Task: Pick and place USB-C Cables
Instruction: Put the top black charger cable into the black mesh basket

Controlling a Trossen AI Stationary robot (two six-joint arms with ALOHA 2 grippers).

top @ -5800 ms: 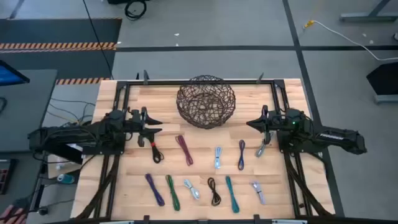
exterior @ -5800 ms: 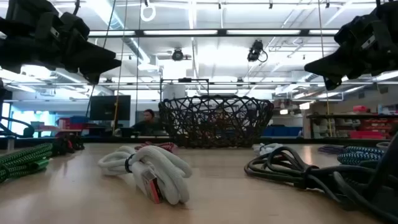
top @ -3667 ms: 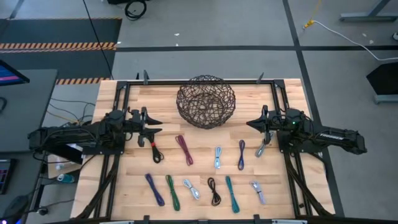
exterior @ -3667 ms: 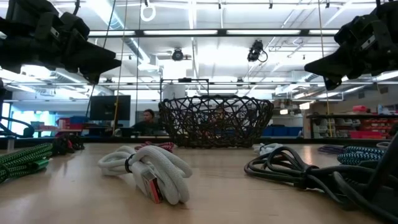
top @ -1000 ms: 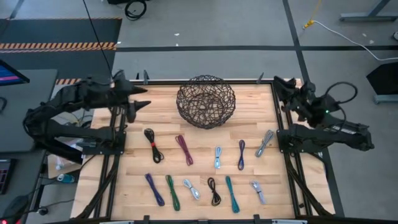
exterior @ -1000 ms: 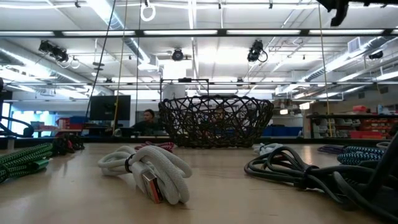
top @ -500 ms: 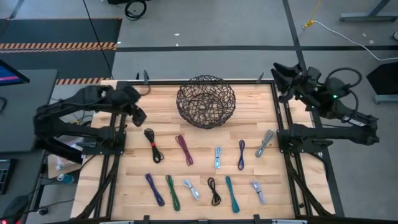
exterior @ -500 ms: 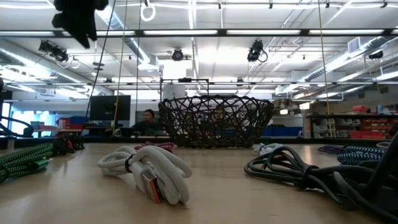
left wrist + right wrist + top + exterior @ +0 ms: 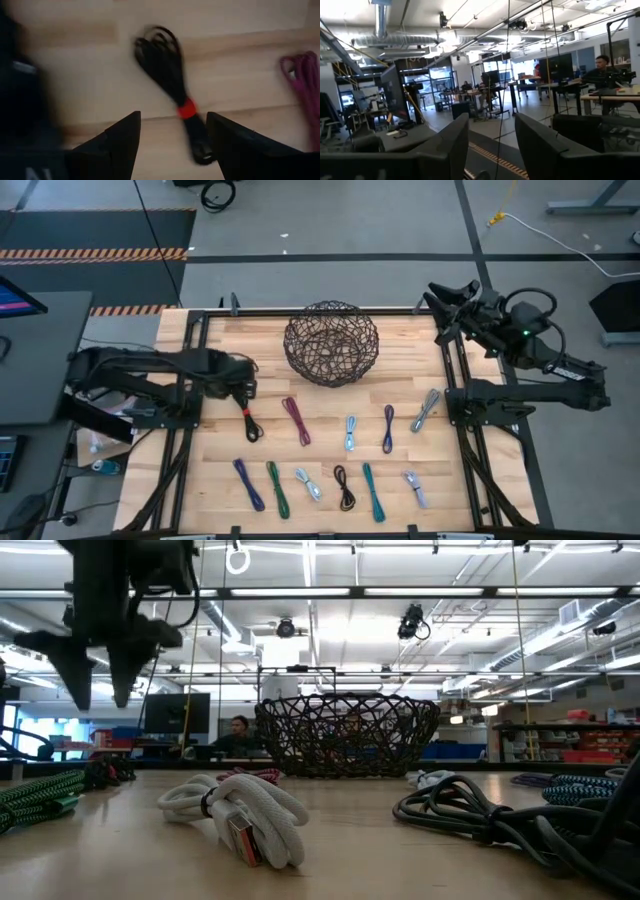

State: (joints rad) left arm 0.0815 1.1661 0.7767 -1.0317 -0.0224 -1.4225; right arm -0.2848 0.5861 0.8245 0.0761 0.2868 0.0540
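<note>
Several folded USB-C cables lie flat on the wooden table (image 9: pixel 200 480) in two rows. A black cable (image 9: pixel 247 420) with a red tie (image 9: pixel 187 107) is the leftmost of the far row, with a magenta cable (image 9: pixel 296 420) beside it. My left gripper (image 9: pixel 244 388) hangs open above the black cable's far end, fingers pointing down and clear of it (image 9: pixel 172 116); the low view shows it well above the table (image 9: pixel 98 695). My right gripper (image 9: pixel 448 292) is raised over the table's far right corner, open and with nothing between its fingers (image 9: pixel 491 120).
A dark wire basket (image 9: pixel 331 343) stands at the table's far middle. Other cables: light blue (image 9: pixel 350 432), purple (image 9: pixel 388 427), grey (image 9: pixel 427 408); near row purple (image 9: pixel 248 483), green (image 9: pixel 277 487), black (image 9: pixel 344 486), teal (image 9: pixel 372 490). People sit in the room behind.
My left gripper has swung from the table's far left toward the near edge and down. It has tipped until its fingers point down over the black cable, and has come into the low view from above. My right gripper has risen high and moved a little toward the far edge.
</note>
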